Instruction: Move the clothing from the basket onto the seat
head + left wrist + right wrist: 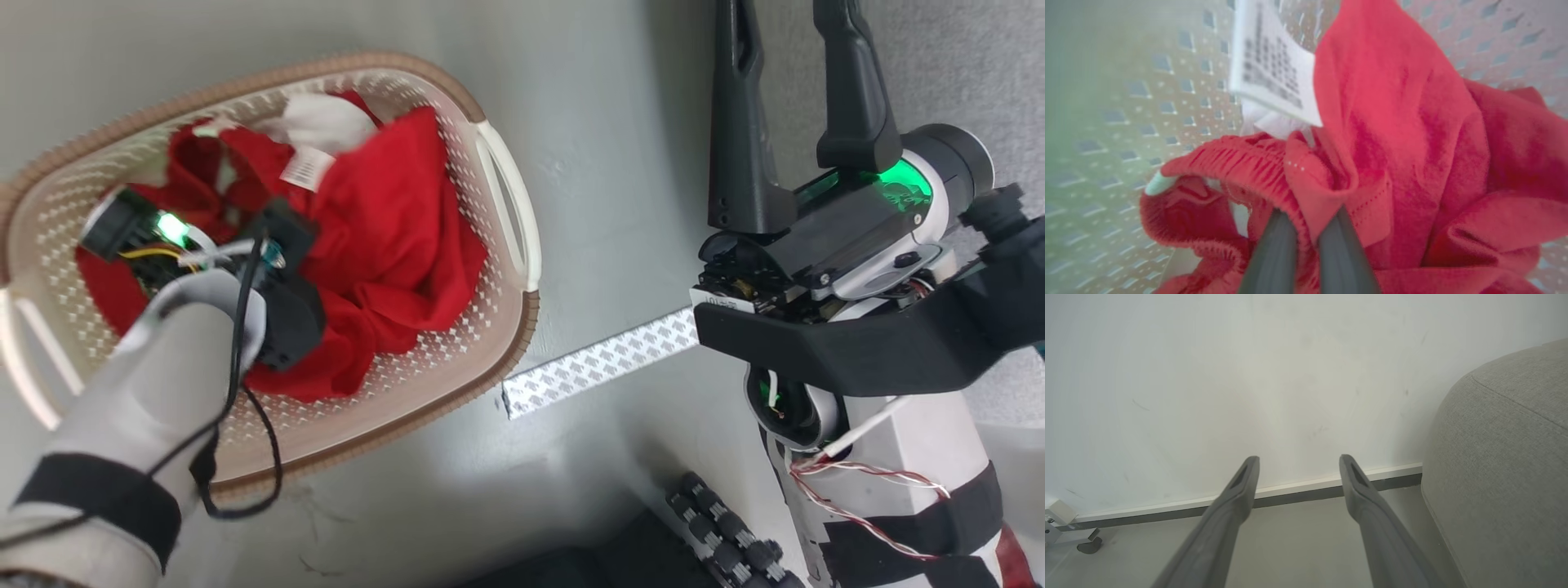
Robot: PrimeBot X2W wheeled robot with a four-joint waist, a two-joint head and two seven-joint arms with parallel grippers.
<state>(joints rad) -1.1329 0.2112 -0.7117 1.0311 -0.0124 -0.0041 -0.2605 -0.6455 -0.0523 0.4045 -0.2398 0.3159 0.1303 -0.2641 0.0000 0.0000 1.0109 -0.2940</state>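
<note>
Reaching down from the lower left of the head view, the pale left forearm (155,367) went into the basket (490,367), which stood on the floor (620,163) at the robot's left. The clothing (392,229) lay wholly inside it, a crumpled red heap with its white tag (1274,69) turned up toward the far wall of the basket. In the left wrist view the left end effector (1309,212) had its two dark fingers pressed nearly together, pinching a stitched, gathered fold of the red fabric, while the rest of the garment bulked to the right of the fingers and slumped against the perforated wall. Moving rightward across bare floor and past a patterned strip (600,363) stuck to it, the right end effector (1298,461) hung well apart from the basket, its fingers spread wide and holding nothing, pointing toward the wall (1249,375). The seat (1502,457) lay farthest right, just beside that idle end effector. So the relation that mattered was a sideways one: the goal sat to the right of the basket, across the robot's front, with the right arm between. By my judgement the left arm, the only one near the garment, would need to lift straight up clear of the rim before carrying rightward.
</note>
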